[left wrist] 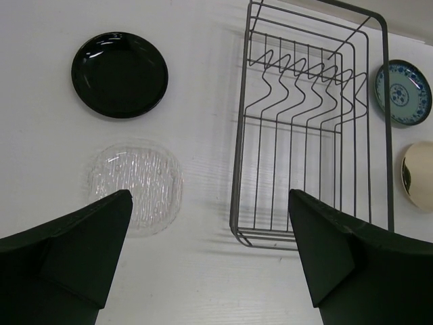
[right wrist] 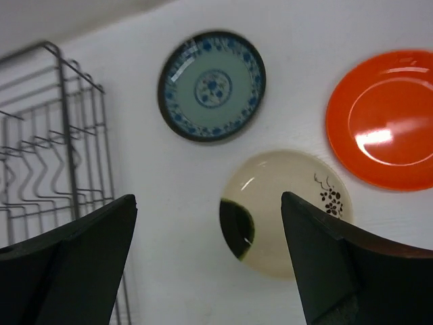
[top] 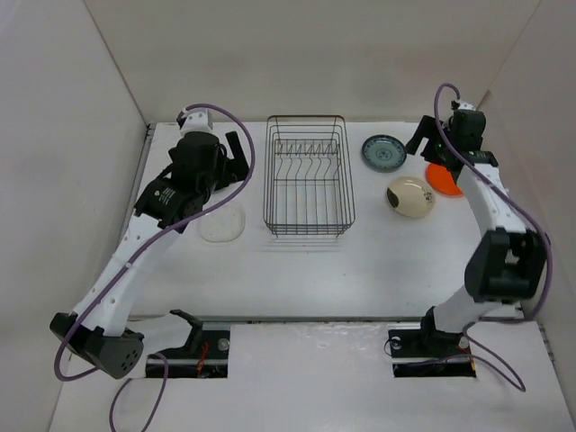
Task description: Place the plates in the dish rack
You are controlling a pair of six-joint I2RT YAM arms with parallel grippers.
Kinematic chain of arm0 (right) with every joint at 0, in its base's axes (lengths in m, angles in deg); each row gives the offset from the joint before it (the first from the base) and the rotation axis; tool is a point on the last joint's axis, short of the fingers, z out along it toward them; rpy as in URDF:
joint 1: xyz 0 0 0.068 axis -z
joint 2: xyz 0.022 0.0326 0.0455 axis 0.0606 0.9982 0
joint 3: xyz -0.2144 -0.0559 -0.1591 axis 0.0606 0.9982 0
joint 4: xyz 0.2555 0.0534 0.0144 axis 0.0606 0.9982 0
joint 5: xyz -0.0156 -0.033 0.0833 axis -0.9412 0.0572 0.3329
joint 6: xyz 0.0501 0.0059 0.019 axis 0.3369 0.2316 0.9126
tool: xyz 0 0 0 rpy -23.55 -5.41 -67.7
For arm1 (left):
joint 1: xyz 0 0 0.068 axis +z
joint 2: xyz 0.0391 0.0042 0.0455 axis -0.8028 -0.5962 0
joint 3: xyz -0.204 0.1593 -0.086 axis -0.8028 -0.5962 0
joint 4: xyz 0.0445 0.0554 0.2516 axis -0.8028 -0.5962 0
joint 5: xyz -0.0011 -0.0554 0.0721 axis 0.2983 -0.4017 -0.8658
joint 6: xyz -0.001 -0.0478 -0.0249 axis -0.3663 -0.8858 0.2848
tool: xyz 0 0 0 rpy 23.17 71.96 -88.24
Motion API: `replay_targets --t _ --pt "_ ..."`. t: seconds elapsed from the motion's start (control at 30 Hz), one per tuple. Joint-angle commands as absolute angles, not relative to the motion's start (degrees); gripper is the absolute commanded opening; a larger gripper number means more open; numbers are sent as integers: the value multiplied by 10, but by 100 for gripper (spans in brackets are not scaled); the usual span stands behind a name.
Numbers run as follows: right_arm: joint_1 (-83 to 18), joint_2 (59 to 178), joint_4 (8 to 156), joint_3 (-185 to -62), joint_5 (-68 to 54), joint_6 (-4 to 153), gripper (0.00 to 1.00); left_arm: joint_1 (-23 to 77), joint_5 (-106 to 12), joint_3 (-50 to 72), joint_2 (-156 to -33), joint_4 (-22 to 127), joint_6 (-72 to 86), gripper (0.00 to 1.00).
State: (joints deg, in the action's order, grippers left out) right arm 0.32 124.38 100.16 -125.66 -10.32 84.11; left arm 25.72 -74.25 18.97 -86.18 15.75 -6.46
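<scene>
The black wire dish rack [top: 308,175] sits mid-tabletop [top: 270,279], and all five plates lie flat outside it. To its left are the clear plate [top: 221,223] and, farther back, the black plate [left wrist: 120,73]. To its right are the teal patterned plate [top: 383,152], the cream plate [top: 410,196] and the orange plate [top: 443,179] (partly under the arm). The left hand [left wrist: 210,223] hangs spread wide and empty beside the rack. The right hand [right wrist: 208,203], also wide apart and empty, hovers over the cream plate.

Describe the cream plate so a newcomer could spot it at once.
Start at the black wire dish rack on the table. Of three plates on its right, the cream plate lies nearest the front edge, beside the orange plate and teal patterned plate. Only it bears a dark blotch.
</scene>
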Motion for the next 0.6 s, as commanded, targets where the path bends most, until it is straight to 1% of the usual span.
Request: replay_targets --t 0.0,0.03,0.07,0.1,0.17,0.37,0.43,0.57 --pt "25 1328 933 -1337 14 808 92 274 -717 186 -850 194 -65 100" --pt "42 1358 933 -1358 77 798 92 274 -709 181 -850 194 -58 100" --pt "51 1389 940 -1381 107 792 92 279 -709 175 -850 194 -58 100" --pt "57 1446 966 -1432 120 792 92 279 -709 175 -850 194 -58 100" --pt "63 1488 975 -1467 148 784 90 279 -709 158 -835 194 -58 100" --pt "68 1610 1027 -1571 113 772 90 279 -688 122 -813 206 -53 100" --pt "74 1631 1040 -1585 96 772 90 284 -688 122 -808 206 -53 100" --pt "74 1665 1047 -1592 101 772 90 284 -681 117 -808 206 -53 100"
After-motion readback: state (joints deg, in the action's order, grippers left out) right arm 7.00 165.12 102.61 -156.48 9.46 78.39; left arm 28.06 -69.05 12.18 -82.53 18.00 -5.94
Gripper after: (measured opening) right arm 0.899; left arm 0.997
